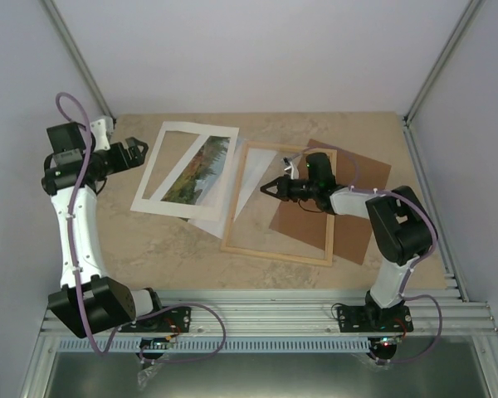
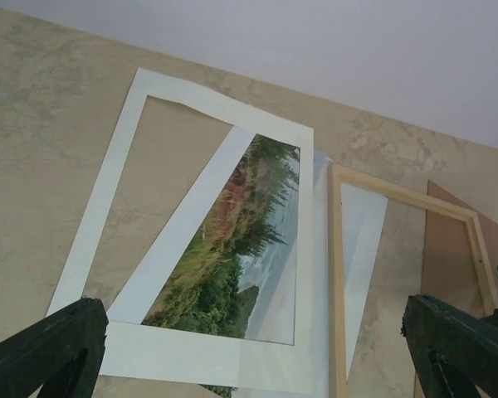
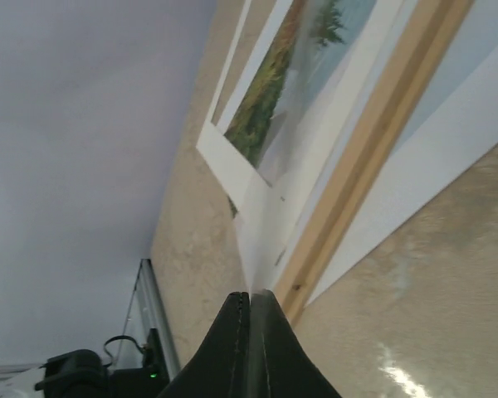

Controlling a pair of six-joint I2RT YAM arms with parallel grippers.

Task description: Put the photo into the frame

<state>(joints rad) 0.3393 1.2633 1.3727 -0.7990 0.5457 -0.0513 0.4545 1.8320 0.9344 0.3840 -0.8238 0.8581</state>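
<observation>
The photo [image 1: 201,170], a landscape print, lies slanted under a white mat [image 1: 153,186] at the table's centre left. It shows through the mat's window in the left wrist view [image 2: 232,249] and the right wrist view [image 3: 274,75]. The light wooden frame [image 1: 274,253] lies flat to its right, empty [image 2: 336,274] [image 3: 373,141]. My right gripper [image 1: 266,186] [image 3: 251,293] is over the frame's opening. It is shut on nothing, in the air above the table. My left gripper [image 1: 137,149] [image 2: 249,307] is open and empty above the mat's far left.
A brown backing panel [image 1: 357,224] [image 2: 448,257] lies under the frame's right side. White enclosure walls stand on three sides. An aluminium rail [image 1: 257,311] runs along the near edge by the arm bases.
</observation>
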